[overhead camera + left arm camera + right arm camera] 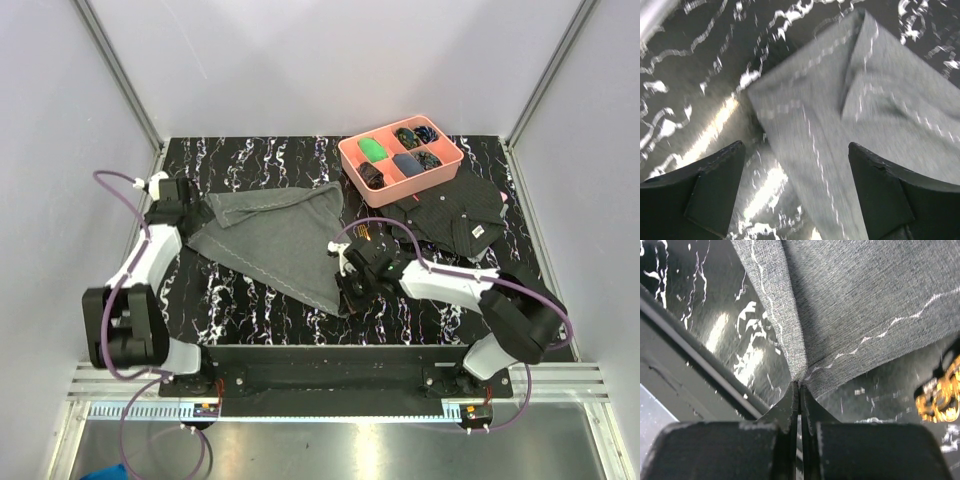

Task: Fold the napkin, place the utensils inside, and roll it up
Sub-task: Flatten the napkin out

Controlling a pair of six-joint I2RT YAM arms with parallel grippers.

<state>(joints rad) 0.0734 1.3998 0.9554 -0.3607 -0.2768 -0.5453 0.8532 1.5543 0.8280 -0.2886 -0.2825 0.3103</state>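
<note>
The grey napkin [280,235] lies folded into a rough triangle on the black marbled table. My left gripper [196,212] is open at the napkin's left corner; in the left wrist view the gripper [796,146] straddles the cloth's edge [865,100] without holding it. My right gripper [345,293] is shut on the napkin's near corner, and the right wrist view shows the gripper [800,385] pinching the fabric [850,290]. A shiny gold shape [939,400], blurred, lies at the right edge of that view; a gold glint [362,234] also shows by the right wrist from above.
A pink tray [352,160] with small dark and green items stands at the back right. A black patterned cloth [455,215] with a white tag lies in front of it. The table's front rail [690,365] runs close to my right gripper.
</note>
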